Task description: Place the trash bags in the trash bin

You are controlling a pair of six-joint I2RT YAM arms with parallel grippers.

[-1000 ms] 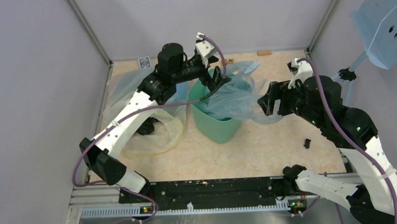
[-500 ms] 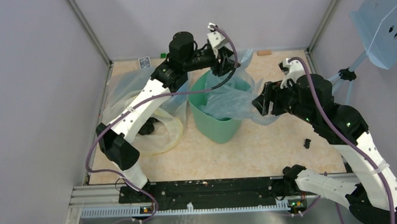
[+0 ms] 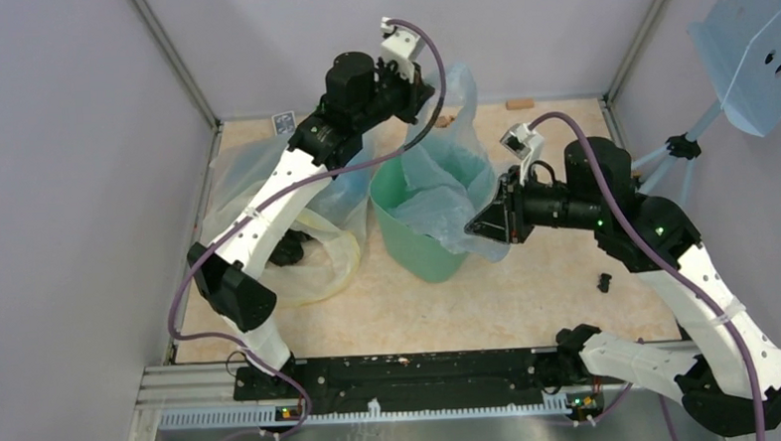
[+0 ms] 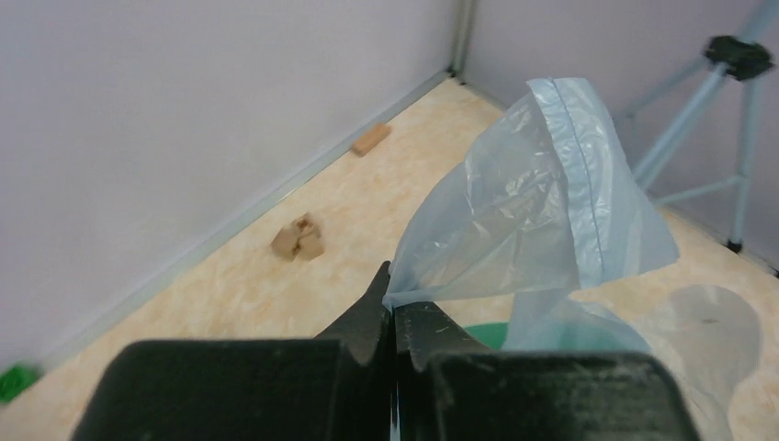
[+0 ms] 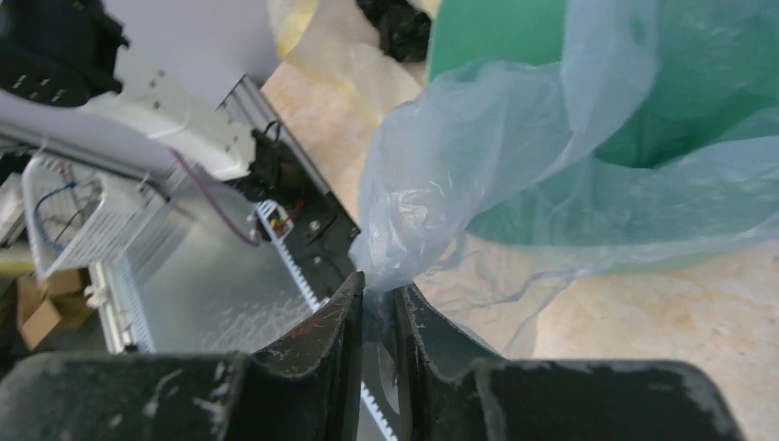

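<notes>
1. One light-blue trash bag (image 3: 445, 200) sits half inside the green trash bin (image 3: 418, 254), in the middle of the table.
2. Left pincer (image 4: 390, 287) pinches its far edge, held high above the bin.
3. Right pincer (image 5: 375, 292) pinches its near-right edge. I think both pull to stretch the mouth wide.

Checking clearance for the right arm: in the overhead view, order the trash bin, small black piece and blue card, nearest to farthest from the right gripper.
1. trash bin, just left of the right gripper, which pinches the trash bag.
2. small black piece, to its right, toward the arm bases.
3. blue card, far-left corner by the back wall.
</notes>
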